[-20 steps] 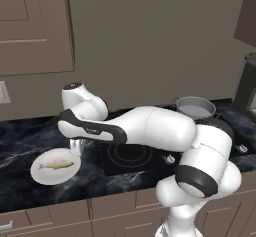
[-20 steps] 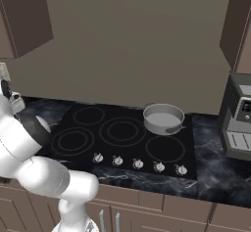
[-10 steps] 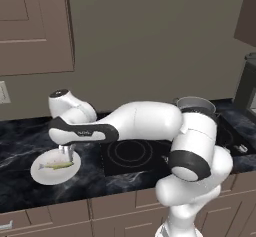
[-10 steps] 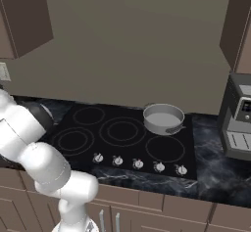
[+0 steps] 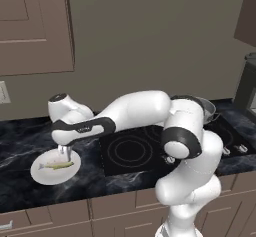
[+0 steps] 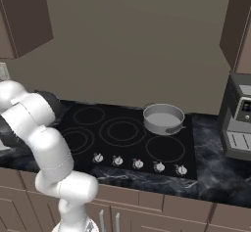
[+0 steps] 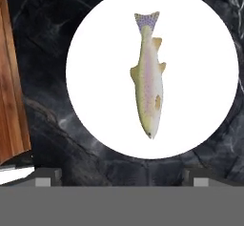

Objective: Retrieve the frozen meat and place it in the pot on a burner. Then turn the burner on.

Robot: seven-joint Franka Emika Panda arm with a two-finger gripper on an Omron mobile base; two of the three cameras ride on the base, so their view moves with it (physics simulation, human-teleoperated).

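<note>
- The black marbled counter runs the width of the kitchen, with brown cabinets above and below it.
- The black glass cooktop is set into the counter, with a row of knobs along its front edge.
- The white arm stretches out to the left, low over the counter beside the cooktop.
- A coffee machine stands at the right end of the counter.
- The grey metal pot sits on the rear right burner, well apart from the fish.
- The round white plate lies on the counter to the left of the cooktop.
- The frozen meat, a slender yellowish fish with a purple speckled tail, lies flat near the middle of the plate.
- The gripper hangs just above the plate and the fish; in the hand view its finger tips stand spread wide apart, holding nothing.
</note>
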